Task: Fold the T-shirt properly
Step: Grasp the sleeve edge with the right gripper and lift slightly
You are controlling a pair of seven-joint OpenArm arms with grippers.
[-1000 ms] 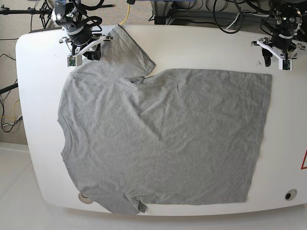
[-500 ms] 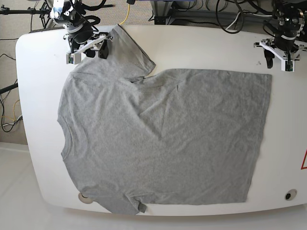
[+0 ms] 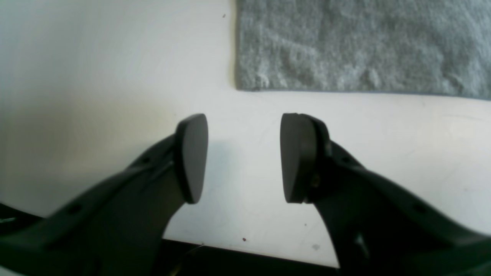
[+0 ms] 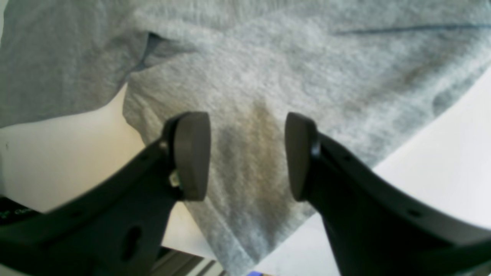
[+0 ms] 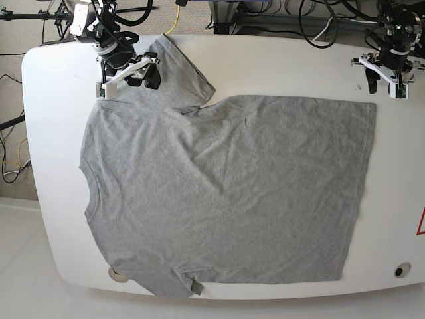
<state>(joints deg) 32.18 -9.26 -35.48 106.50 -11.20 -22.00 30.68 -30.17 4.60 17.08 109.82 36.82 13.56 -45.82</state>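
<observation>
The right gripper [image 4: 247, 155] stands with its pads [image 4: 191, 153] apart and nothing between them, poised over the T-shirt's [image 5: 226, 193] far sleeve [image 4: 268, 115]; the left gripper [image 3: 243, 157] is likewise spread and empty, above bare white table [image 3: 96, 76] just beside a hem corner [image 3: 245, 82]. The heather-grey shirt lies flat across the table (plain side up), collar toward the right arm's side.

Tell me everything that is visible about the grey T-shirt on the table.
The T-shirt is heather-grey, soft knit, short-sleeved, with a ribbed crew neck. It lies spread flat and lightly wrinkled on the white table, plain side up, neck toward the base view's left, hem toward its right. The near sleeve hangs over the table edge. The right claw hovers open over the far sleeve; nothing grips the shirt.
</observation>
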